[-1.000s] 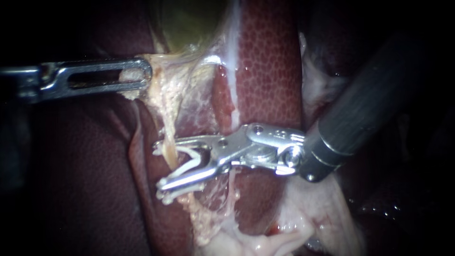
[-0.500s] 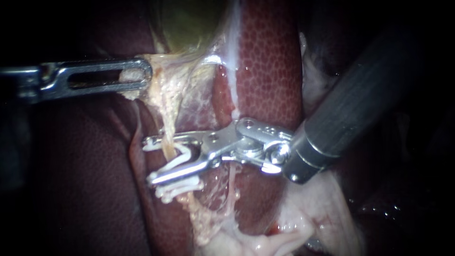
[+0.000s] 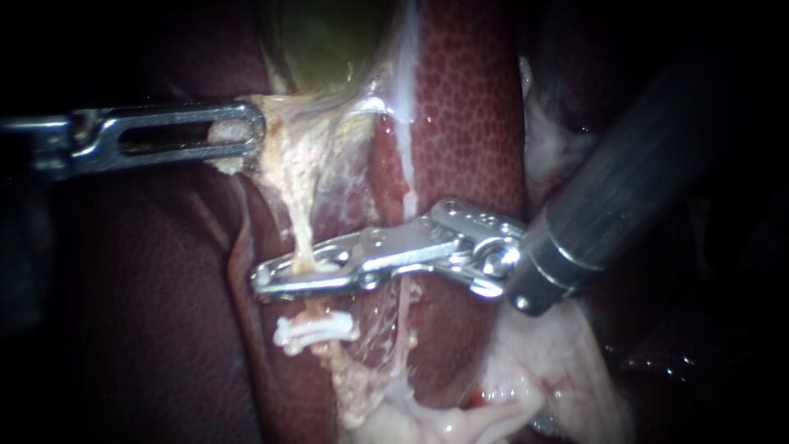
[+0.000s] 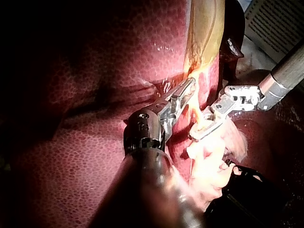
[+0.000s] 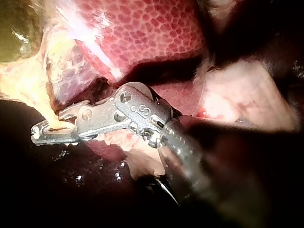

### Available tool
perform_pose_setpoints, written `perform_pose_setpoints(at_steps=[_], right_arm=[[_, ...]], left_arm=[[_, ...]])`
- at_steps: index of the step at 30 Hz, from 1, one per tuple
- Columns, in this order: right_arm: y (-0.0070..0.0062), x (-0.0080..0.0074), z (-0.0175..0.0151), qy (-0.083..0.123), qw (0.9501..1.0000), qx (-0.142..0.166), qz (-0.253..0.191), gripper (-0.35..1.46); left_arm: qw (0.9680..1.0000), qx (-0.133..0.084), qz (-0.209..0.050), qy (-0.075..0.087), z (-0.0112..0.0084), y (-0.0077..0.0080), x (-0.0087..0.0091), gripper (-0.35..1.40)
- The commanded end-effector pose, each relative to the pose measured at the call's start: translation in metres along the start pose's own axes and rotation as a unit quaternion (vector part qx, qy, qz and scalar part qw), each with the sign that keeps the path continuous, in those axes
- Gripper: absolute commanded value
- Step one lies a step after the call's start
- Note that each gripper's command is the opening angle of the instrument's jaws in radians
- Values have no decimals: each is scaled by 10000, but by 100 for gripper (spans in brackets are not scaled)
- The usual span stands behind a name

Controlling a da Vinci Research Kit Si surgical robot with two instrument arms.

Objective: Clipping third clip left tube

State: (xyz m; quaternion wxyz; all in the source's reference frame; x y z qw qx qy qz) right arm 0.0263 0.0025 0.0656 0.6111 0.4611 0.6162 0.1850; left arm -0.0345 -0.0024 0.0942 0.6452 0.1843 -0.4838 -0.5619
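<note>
The left tube (image 3: 302, 232), pinched by the right instrument's (image 3: 263, 278) jaws, could be torn if tissue (image 3: 283, 141) gripped by the left instrument (image 3: 251, 131) is tugged.

Right instrument (image 3: 265, 278) clamped on left tube (image 3: 302, 234); clip (image 3: 316, 329) just below; left instrument (image 3: 251, 131) holding tissue (image 3: 288, 160).

Left tube (image 3: 301, 234): thin pale-yellow strand, taut, running from 11 o'clock down toward 6 o'clock over dark red liver (image 3: 164, 312). At mid-length it passes through the end effector of the right instrument (image 3: 261, 279), which is closed across it from both sides. A sliver of a white loaded clip (image 3: 330, 256) shows inside; the rest is hidden by metal. Just to the 6 o'clock side, apart from the metal, a white seated clip (image 3: 316, 327) lies closed across the tube, oriented roughly 9-to-3, with both ends projecting. Beyond it the tube looks ragged.
</note>
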Motion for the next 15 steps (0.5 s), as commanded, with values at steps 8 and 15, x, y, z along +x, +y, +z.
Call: perform_pose_setpoints(at_steps=[8,15], right_arm=[[1,-1,1,0,10000,15,0,-35],[-1,-2,-1,-25,10000,-11,2,-5]], left_arm=[[10000,-1,1,-2,0,0,1,-23],[10000,0,2,-1,0,0,1,-23]])
